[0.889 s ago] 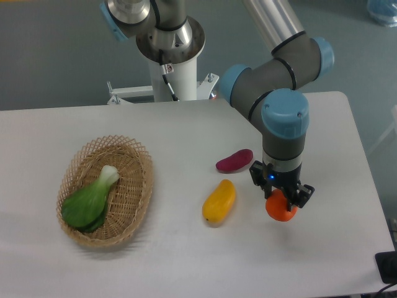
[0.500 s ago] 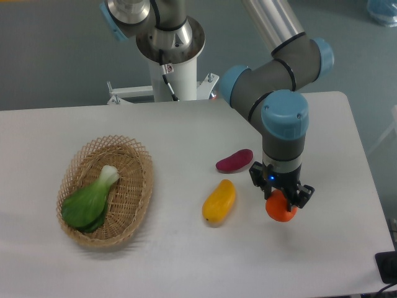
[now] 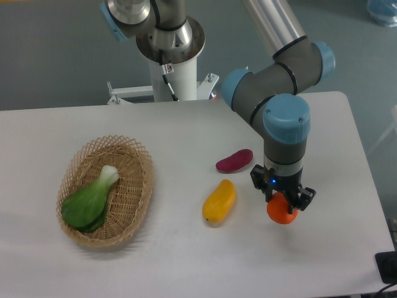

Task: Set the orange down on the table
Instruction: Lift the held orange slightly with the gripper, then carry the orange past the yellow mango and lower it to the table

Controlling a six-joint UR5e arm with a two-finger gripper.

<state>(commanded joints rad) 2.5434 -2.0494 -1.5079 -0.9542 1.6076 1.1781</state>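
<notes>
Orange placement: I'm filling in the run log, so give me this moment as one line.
phase: carrying | gripper: shut on orange | orange: well above table, right of yellow fruit | release: not yet

Beyond the tabletop's far edge, from nine o'clock round to three, lies a plain dull grey-green floor (image 3: 56, 56), evenly lit with no hard shadows. At twelve o'clock a white cylindrical pedestal column (image 3: 175, 76) rises from a white metal base bracket (image 3: 127, 93) with bolts at its corners, standing just behind the table edge. In the corner at about one o'clock a pale blue rounded object (image 3: 381, 11) is cut off by the frame, too little showing to tell what it is, and at five o'clock a small black block-shaped object (image 3: 387, 267) sits at the very edge.
</notes>
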